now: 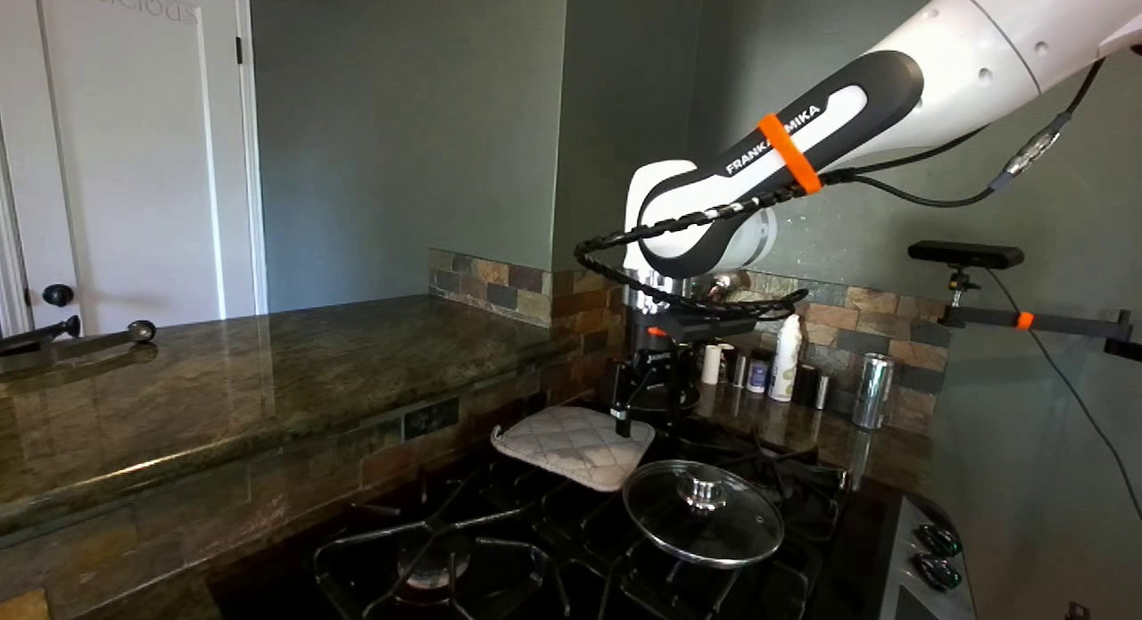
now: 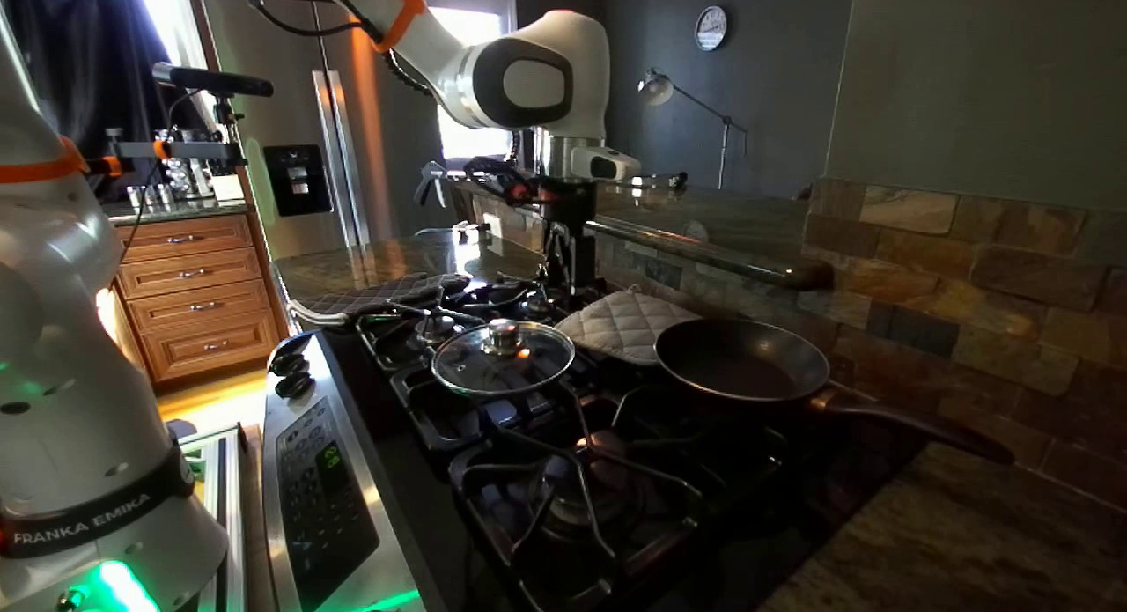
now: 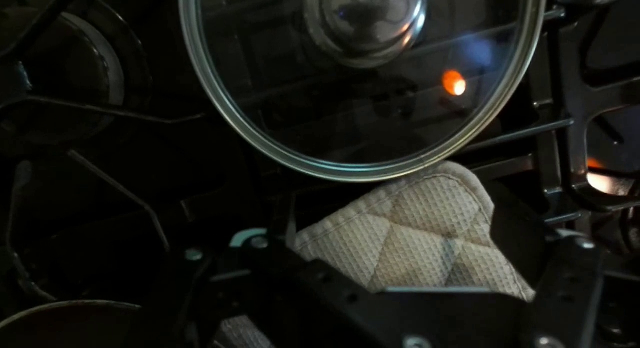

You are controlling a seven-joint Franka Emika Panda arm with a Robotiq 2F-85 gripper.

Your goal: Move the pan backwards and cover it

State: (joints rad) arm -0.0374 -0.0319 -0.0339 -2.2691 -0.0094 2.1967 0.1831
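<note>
The dark shallow pan (image 2: 740, 361) sits at the back of the stove, its handle pointing toward the tiled wall. A piece of its rim shows at the lower left of the wrist view (image 3: 75, 304). The glass lid with a centre knob lies on the grates in both exterior views (image 1: 705, 522) (image 2: 502, 370) and in the wrist view (image 3: 370, 122). A whitish quilted cloth (image 1: 575, 446) (image 2: 629, 326) (image 3: 425, 228) lies between pan and lid. My gripper (image 1: 644, 415) (image 2: 572, 282) (image 3: 400, 213) points down at the cloth, fingers apart; I cannot tell whether they touch it.
Black grates and burners (image 2: 581, 497) surround the lid. The raised stone counter (image 1: 268, 370) runs along the stove's back. Bottles and shakers (image 1: 785, 361) stand near the tiled wall. A dark quilted mitt (image 2: 379, 297) lies at the stove's far end.
</note>
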